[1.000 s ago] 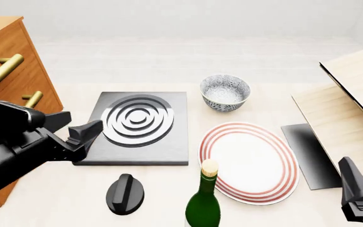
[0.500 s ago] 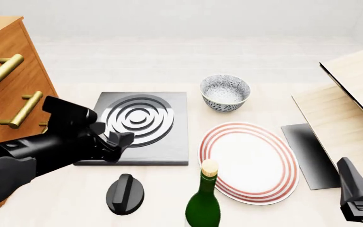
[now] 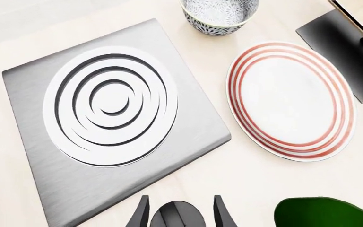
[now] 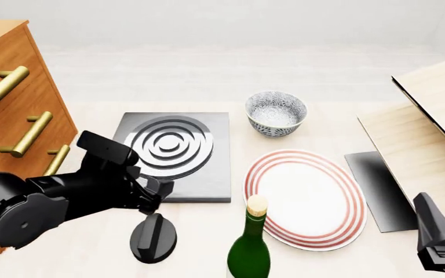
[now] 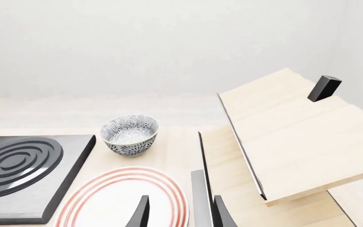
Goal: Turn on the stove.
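Your left gripper (image 4: pixel 154 194) has moved down over the knob (image 4: pixel 153 237), fingers spread and holding nothing, ready to grasp it.

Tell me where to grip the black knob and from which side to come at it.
Grip the knob across its raised ridge, coming straight down from above. The ridge is the one narrow upright part; the oval body around it lies low on the table. The left gripper already hangs open, fingers either side of it.

- You're working in a simulated kitchen: a hotplate (image 4: pixel 174 155) and its knob (image 4: pixel 153 237) on a pale table (image 4: pixel 315 124).
- Beside them you see a striped plate (image 4: pixel 305 197), patterned bowl (image 4: pixel 275 113), green bottle (image 4: pixel 250 248), and wooden drawers (image 4: pixel 10 110).
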